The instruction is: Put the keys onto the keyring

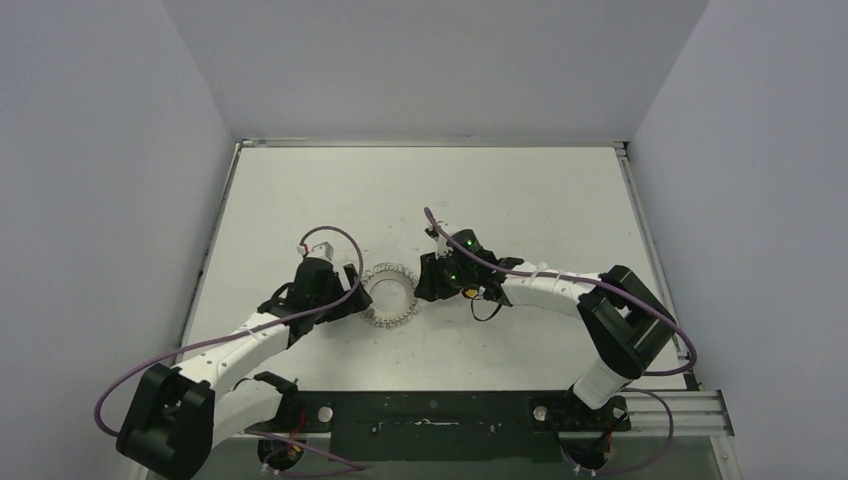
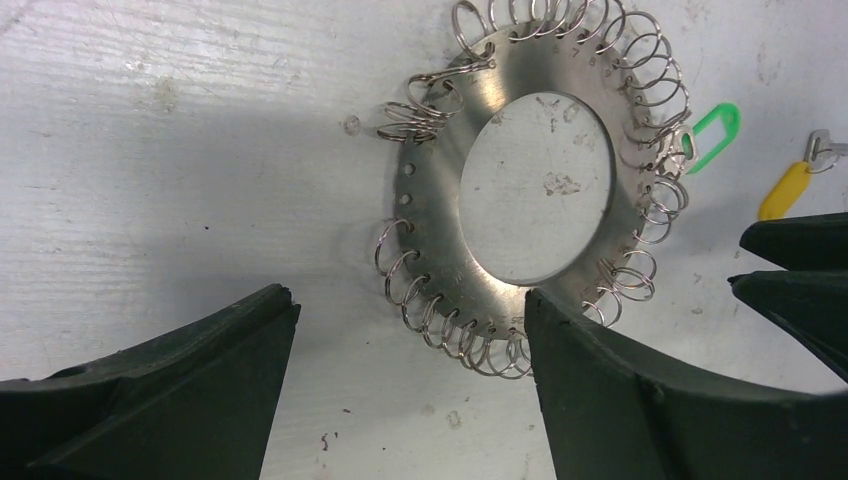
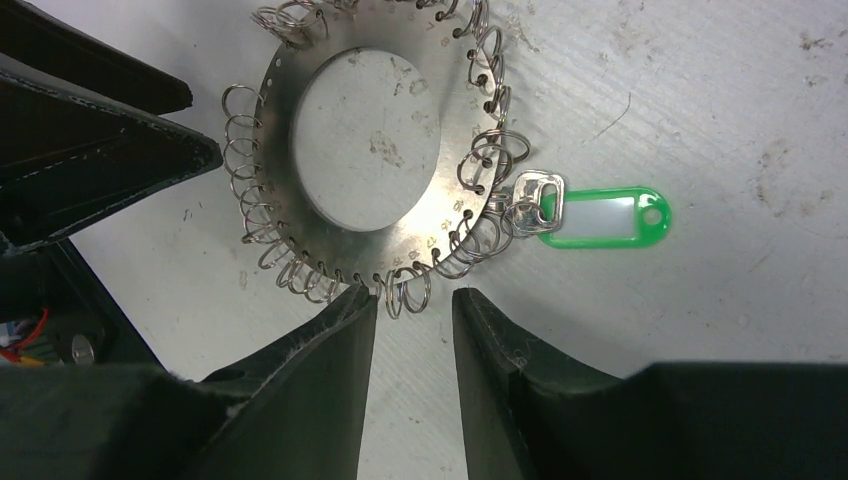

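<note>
The keyring (image 1: 390,296), a silver disc rimmed with wire loops, lies flat between both grippers. My left gripper (image 2: 408,300) is open wide and straddles the keyring's (image 2: 470,100) near rim, its right finger (image 2: 600,380) overlapping the edge. My right gripper (image 3: 415,297) has its jaws close together but apart, with two loops of the keyring (image 3: 275,150) at the tips. The green-headed key (image 3: 600,218) lies with its metal end among the loops; I cannot tell if it is threaded. The yellow-headed key (image 2: 785,190) lies loose on the table, apart from the ring, by the right gripper (image 1: 432,280).
The white table (image 1: 520,190) is scuffed and boxed in by grey walls on three sides, with a metal rail (image 1: 640,230) along its right edge. Purple cables (image 1: 335,235) loop over both arms. The left gripper's dark fingers (image 3: 100,150) sit at the ring's near side.
</note>
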Motion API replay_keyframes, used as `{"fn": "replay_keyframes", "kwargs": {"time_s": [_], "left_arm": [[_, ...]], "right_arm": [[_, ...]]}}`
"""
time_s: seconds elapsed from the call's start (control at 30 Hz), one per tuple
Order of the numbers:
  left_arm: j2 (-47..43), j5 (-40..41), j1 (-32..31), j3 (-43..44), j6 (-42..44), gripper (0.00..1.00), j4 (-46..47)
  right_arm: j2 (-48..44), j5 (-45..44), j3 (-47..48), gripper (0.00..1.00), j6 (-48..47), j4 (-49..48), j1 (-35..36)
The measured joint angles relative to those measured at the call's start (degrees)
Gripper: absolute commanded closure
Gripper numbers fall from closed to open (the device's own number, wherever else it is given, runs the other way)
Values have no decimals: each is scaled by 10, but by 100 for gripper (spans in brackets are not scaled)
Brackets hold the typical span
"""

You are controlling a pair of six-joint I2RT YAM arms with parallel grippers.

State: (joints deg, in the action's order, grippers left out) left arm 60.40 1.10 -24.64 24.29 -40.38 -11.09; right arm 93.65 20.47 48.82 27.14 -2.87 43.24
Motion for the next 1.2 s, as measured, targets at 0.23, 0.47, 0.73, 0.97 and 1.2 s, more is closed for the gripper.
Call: {"fn": "replay_keyframes", "kwargs": {"time_s": [0.23, 0.47, 0.73, 0.97, 1.2], "left_arm": [[39, -15, 0, 0, -10, 35, 14], [71, -19, 2, 4, -8, 54, 43], [132, -18, 3, 30, 24, 73, 78], [198, -18, 3, 66, 80, 78, 127], [258, -13, 3, 110, 153, 55, 167]], "right_arm": [[23, 0, 27, 64, -13, 24, 4], [51, 0, 32, 71, -20, 56, 8], [56, 4, 31, 92, -17, 64, 12], [56, 16, 12, 95, 6, 48, 25], [55, 25, 5, 82, 19, 37, 40]]}}
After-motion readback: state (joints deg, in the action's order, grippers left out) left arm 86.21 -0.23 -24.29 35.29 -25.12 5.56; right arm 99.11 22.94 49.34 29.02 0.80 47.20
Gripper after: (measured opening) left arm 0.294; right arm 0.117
